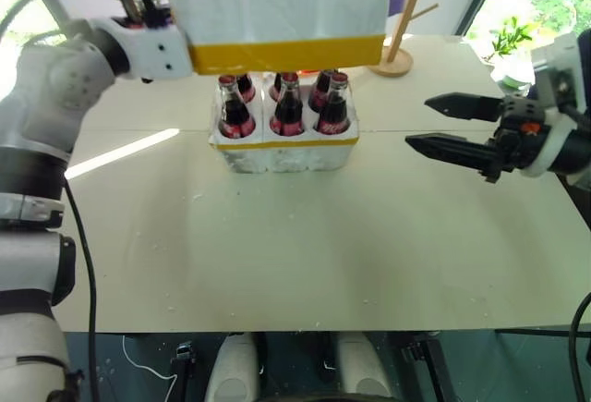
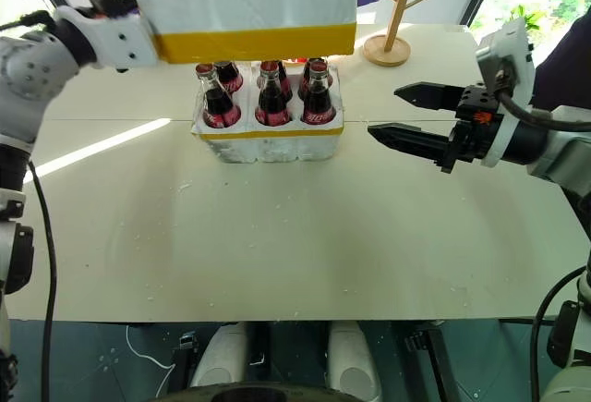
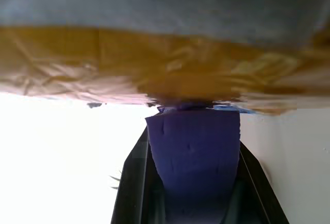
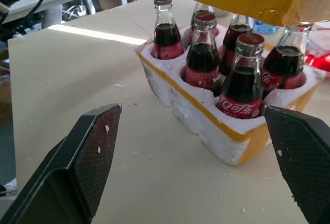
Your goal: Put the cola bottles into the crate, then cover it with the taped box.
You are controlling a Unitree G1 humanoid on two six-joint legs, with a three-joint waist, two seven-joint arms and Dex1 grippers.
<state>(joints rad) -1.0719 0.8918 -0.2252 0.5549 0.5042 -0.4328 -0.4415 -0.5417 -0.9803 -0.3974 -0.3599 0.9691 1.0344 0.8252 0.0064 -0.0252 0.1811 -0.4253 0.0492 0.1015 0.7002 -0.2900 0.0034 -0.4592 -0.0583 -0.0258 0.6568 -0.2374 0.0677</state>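
Observation:
Several cola bottles (image 1: 288,111) with red caps stand upright in the wells of the crate (image 1: 284,154), a low white foam block with a yellow band, in the middle of the table. The taped box (image 1: 277,5) hangs just above the bottle caps, its yellow band (image 1: 286,53) along the lower edge. My left gripper (image 3: 193,126) is shut on the purple tab at the box's left end. My right gripper (image 1: 417,122) stands open to the right of the crate, level with the bottles, fingers pointing at them and holding nothing.
A wooden peg stand (image 1: 399,51) stands behind the crate to the right. A potted plant (image 1: 508,46) sits at the far right corner. Foam crumbs lie scattered on the beige table (image 1: 295,254), whose front edge runs near me.

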